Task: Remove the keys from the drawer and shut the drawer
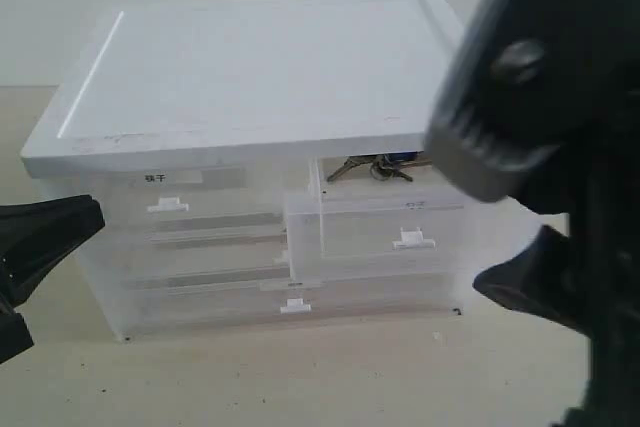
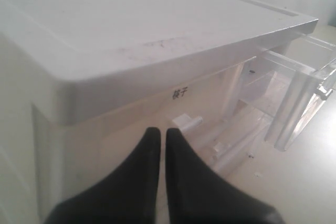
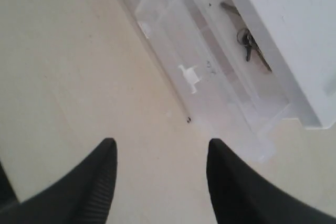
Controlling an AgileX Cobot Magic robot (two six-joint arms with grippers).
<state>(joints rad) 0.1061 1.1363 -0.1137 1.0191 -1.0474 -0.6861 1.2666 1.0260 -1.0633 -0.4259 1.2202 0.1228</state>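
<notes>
**Drawer pulled out, keys at its back by the lid edge**

The drawer (image 1: pixel 370 232), the upper right half-width one, stands pulled out of the cabinet (image 1: pixel 200 247). Its front wall and white tab handle (image 1: pixel 413 240) sit well forward of the neighbouring drawer fronts. The white lid (image 1: pixel 260 67) overhangs the drawer's rear, so only the strip between the lid's front edge and the drawer's front wall is open from above.

The keys (image 1: pixel 378 167) lie on the drawer floor at the back of that strip, just beside the lid edge. A bit of blue shows among the metal.

The right gripper (image 3: pixel 160 148) hangs over the beige table (image 1: pixel 350 377) in front of the drawer. Its fingers are partly open and hold nothing. Bare tabletop shows between them and the drawer front.

The left gripper (image 2: pixel 159 132) sits low before the cabinet's left side, fingertips drawn together with only a sliver between them and nothing caught there. It points at the upper left drawer's handle (image 2: pixel 188 121).

Above that handle a label (image 2: pixel 180 94) carries two dark characters that appear to read 筷子. A faint mark (image 1: pixel 415 205) above the open drawer's handle is too pale to read.
</notes>
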